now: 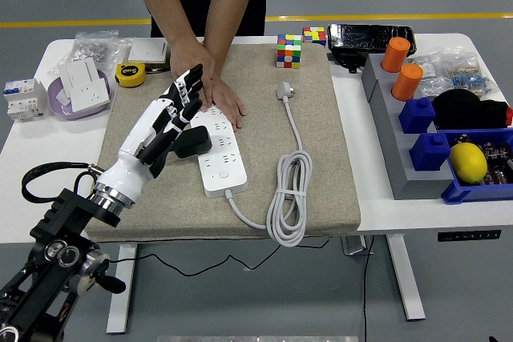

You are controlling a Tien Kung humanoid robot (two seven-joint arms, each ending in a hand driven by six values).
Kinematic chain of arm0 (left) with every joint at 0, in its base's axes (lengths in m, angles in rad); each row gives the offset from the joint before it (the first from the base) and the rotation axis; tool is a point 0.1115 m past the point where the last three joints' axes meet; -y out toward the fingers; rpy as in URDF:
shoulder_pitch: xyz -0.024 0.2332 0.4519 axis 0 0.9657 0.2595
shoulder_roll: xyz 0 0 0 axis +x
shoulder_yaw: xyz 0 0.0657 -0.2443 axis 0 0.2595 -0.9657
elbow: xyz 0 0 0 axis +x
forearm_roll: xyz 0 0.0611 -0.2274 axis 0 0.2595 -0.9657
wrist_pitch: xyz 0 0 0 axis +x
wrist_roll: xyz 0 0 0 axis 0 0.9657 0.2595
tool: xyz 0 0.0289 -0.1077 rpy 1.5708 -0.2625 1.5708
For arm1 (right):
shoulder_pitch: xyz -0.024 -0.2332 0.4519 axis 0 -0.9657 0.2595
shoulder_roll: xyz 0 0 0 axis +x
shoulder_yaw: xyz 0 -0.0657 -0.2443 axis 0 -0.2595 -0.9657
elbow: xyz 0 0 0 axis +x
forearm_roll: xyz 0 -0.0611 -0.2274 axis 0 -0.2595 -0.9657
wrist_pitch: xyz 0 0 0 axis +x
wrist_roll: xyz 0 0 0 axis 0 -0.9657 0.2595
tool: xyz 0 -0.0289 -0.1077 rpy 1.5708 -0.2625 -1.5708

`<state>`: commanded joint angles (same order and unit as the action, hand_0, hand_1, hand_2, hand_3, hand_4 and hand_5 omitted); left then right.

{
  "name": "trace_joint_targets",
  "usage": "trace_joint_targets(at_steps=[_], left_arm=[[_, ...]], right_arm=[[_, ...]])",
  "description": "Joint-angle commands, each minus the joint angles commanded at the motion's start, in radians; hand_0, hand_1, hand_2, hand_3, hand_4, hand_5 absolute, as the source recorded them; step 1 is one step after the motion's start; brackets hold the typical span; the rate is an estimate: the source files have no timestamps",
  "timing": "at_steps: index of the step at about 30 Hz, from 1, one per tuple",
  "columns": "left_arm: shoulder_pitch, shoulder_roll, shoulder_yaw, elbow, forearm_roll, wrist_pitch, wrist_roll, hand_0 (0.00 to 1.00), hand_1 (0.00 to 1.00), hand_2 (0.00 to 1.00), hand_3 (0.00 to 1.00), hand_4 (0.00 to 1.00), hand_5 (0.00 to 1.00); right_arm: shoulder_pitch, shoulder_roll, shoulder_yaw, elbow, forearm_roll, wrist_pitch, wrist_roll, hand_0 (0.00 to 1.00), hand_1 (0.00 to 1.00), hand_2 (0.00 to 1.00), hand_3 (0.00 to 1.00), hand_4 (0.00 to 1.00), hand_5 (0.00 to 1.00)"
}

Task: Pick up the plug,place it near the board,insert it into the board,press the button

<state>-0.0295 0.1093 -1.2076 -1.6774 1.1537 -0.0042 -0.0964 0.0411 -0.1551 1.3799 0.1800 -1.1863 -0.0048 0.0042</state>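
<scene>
Head view: black boxy plug adapter (192, 142) sits plugged into the long white power strip (218, 148) on the beige mat (321, 158). Left white-shelled robot hand (167, 118) hovers over the plug's left side, fingers extended, gripping nothing. Person's two hands (210, 90) press the strip's far end

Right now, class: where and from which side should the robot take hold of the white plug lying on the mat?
Grip the white plug by its blocky body, from above, fingers across its two long sides. It lies flat on the mat with its cable trailing toward the near edge, so the top and sides are free.
</scene>
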Motion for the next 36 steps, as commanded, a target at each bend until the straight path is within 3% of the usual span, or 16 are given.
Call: trace_joint_targets(at_steps=[4,6,7,8,12,13,18,19,24,25,30,31,36], left_arm=[[0.010,0.007,-0.011,0.004,-0.169,0.012,0.010,0.998,0.998,0.998,0.998,0.998,0.862],[0.006,0.018,-0.015,0.012,-0.254,0.013,0.053,0.998,0.998,0.998,0.998,0.998,0.862],[0.003,0.024,-0.016,0.015,-0.288,0.008,0.066,0.780,0.783,0.744,0.998,0.998,0.552],[0.000,0.029,-0.016,0.017,-0.289,0.003,0.076,0.780,0.783,0.744,0.998,0.998,0.552],[-0.029,0.055,-0.020,0.028,-0.121,-0.035,0.124,0.780,0.783,0.744,0.998,0.998,0.552],[-0.042,0.065,-0.016,0.035,-0.082,-0.046,0.132,0.408,0.493,0.469,0.998,0.949,0.371],[-0.094,0.103,0.024,0.070,0.132,-0.078,0.150,0.408,0.493,0.469,0.998,0.949,0.371],[-0.101,0.108,0.032,0.076,0.171,-0.079,0.150,0.226,0.109,0.216,0.916,0.740,0.166],[-0.141,0.130,0.087,0.103,0.385,-0.092,0.160,0.226,0.109,0.216,0.916,0.740,0.166],[-0.150,0.133,0.103,0.109,0.424,-0.100,0.167,0.165,0.053,0.157,0.865,0.572,0.054],[-0.185,0.138,0.163,0.135,0.632,-0.128,0.184,0.165,0.053,0.157,0.865,0.572,0.054],[-0.191,0.139,0.175,0.141,0.677,-0.129,0.184,0.143,0.043,0.152,0.852,0.518,0.002],[-0.213,0.141,0.222,0.184,0.890,-0.126,0.187,0.143,0.043,0.152,0.852,0.518,0.002]], right_arm=[[0.001,-0.001,-0.001,0.000,0.001,0.000,0.001,0.870,0.799,0.780,0.830,0.998,0.998],[0.000,-0.002,0.000,0.000,0.001,-0.001,0.000,0.870,0.799,0.780,0.830,0.998,0.998],[0.000,-0.002,0.000,0.000,0.000,0.000,-0.001,0.869,0.799,0.780,0.828,0.998,0.998],[0.000,-0.002,0.000,0.000,0.000,0.000,-0.001,0.869,0.799,0.780,0.828,0.998,0.998],[0.001,-0.003,-0.003,0.000,0.001,0.000,0.000,0.869,0.799,0.780,0.828,0.998,0.998],[0.002,-0.003,-0.003,0.000,0.002,0.000,0.000,0.869,0.799,0.779,0.828,0.998,0.998],[0.003,-0.004,-0.004,0.000,0.003,0.000,0.000,0.869,0.799,0.779,0.828,0.998,0.998],[0.003,-0.005,-0.004,0.000,0.003,0.000,0.000,0.869,0.798,0.779,0.827,0.998,0.998],[0.003,-0.004,-0.001,0.000,0.002,-0.001,-0.002,0.869,0.798,0.779,0.827,0.998,0.998],[0.004,-0.004,0.000,0.000,0.003,-0.001,-0.003,0.869,0.798,0.779,0.826,0.998,0.998],[0.008,-0.004,-0.005,0.000,0.007,-0.001,0.000,0.869,0.798,0.779,0.826,0.998,0.998],[0.009,-0.004,-0.005,0.000,0.008,-0.001,0.000,0.868,0.798,0.778,0.825,0.998,0.998],[0.010,-0.004,-0.005,0.000,0.007,-0.001,0.000,0.868,0.798,0.778,0.825,0.998,0.998]])
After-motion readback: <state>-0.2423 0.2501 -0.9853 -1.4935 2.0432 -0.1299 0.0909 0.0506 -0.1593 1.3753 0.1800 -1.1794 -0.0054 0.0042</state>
